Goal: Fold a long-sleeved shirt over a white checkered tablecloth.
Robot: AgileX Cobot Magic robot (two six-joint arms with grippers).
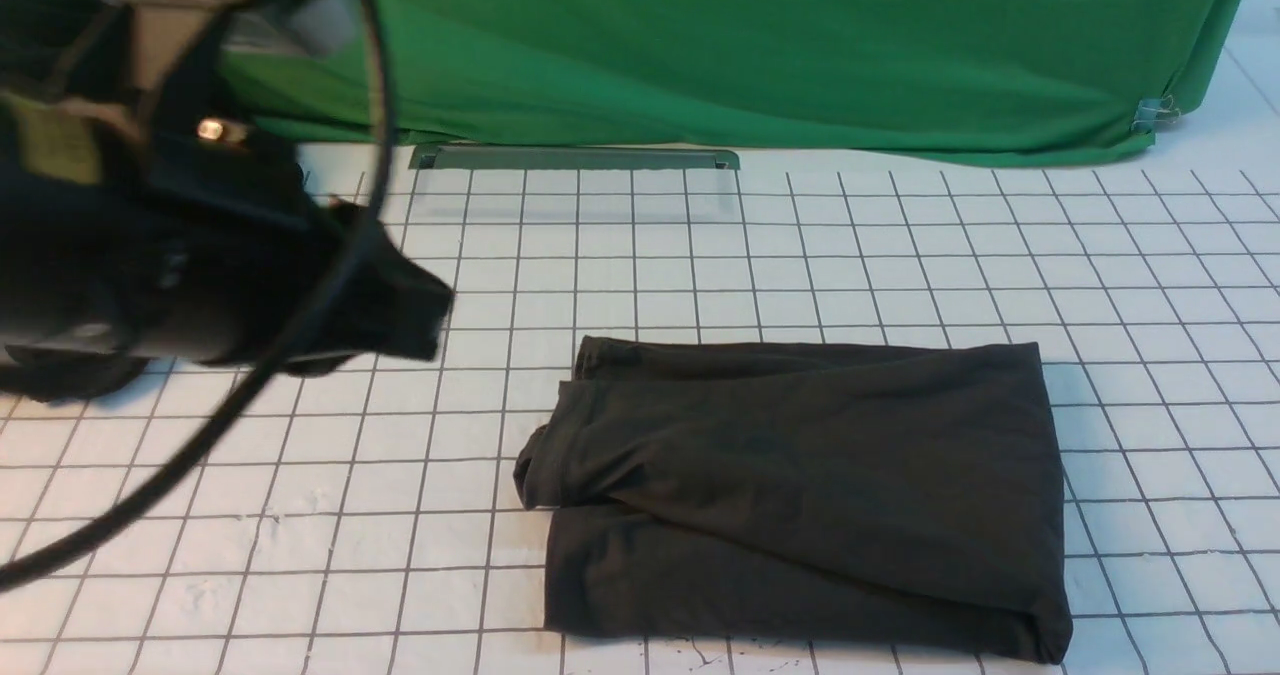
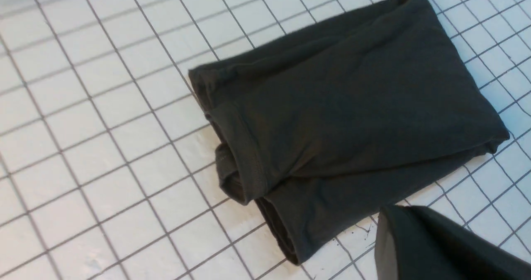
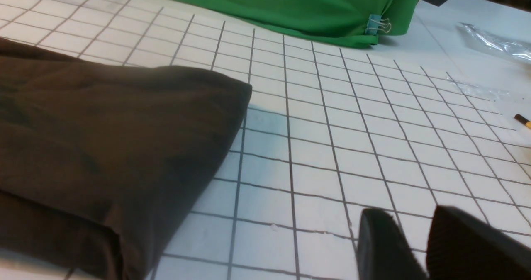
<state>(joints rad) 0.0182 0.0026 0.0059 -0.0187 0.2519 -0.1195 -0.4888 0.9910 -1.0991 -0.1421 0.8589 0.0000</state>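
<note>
The long-sleeved shirt [image 1: 800, 475] lies folded into a dark charcoal rectangle on the white checkered tablecloth [image 1: 700, 255]. My left gripper [image 1: 435, 315] hangs above the cloth to the shirt's left, apart from it. In the left wrist view the left gripper [image 2: 388, 211] shows as one dark shut tip beside the shirt [image 2: 352, 105], holding nothing. My right arm is out of the front view. In the right wrist view the right gripper [image 3: 408, 213] stands slightly open over bare tablecloth [image 3: 332, 147], to the right of the shirt's folded edge [image 3: 103, 147], with only cloth showing in its gap.
A green cloth [image 1: 750, 45] hangs along the back, pinned by a binder clip [image 1: 1150, 113]. A grey-green bar [image 1: 575, 158] lies at its foot. A black cable [image 1: 250, 385] loops from the left arm. Clear plastic [image 3: 493, 43] and a pencil tip [image 3: 522, 121] lie far right.
</note>
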